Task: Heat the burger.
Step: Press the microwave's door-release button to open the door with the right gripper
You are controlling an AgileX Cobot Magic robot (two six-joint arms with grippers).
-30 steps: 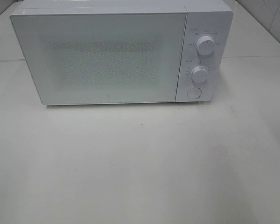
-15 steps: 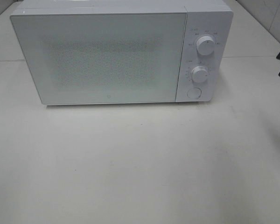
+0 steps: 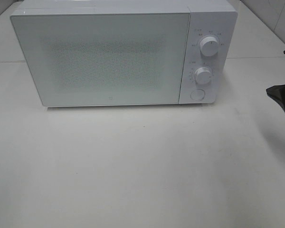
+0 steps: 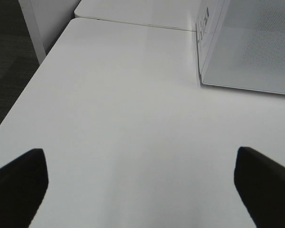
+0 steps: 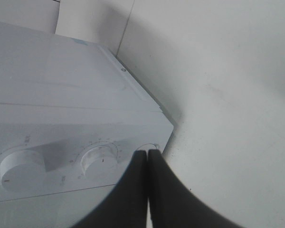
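Note:
The burger is out of view in every frame. A white microwave (image 3: 104,57) stands at the back of the table with its door shut; its frosted window shows nothing inside. My right gripper (image 3: 281,92) comes in at the right edge, shut with nothing in it. In the right wrist view its closed fingertips (image 5: 147,154) point at the microwave's control panel (image 5: 61,156), close to the round button (image 5: 152,147) beside the lower knob (image 5: 100,159). My left gripper (image 4: 140,159) stands open over bare table, with the microwave (image 4: 251,42) ahead of it.
The control panel carries an upper knob (image 3: 209,46), a lower knob (image 3: 204,75) and a round button (image 3: 197,94). The white table (image 3: 142,166) stretches in front of the microwave. Its edge (image 4: 33,90) drops to dark floor in the left wrist view.
My right gripper has come into the exterior view from the right edge and moved toward the microwave's control panel. The microwave and left arm have not moved.

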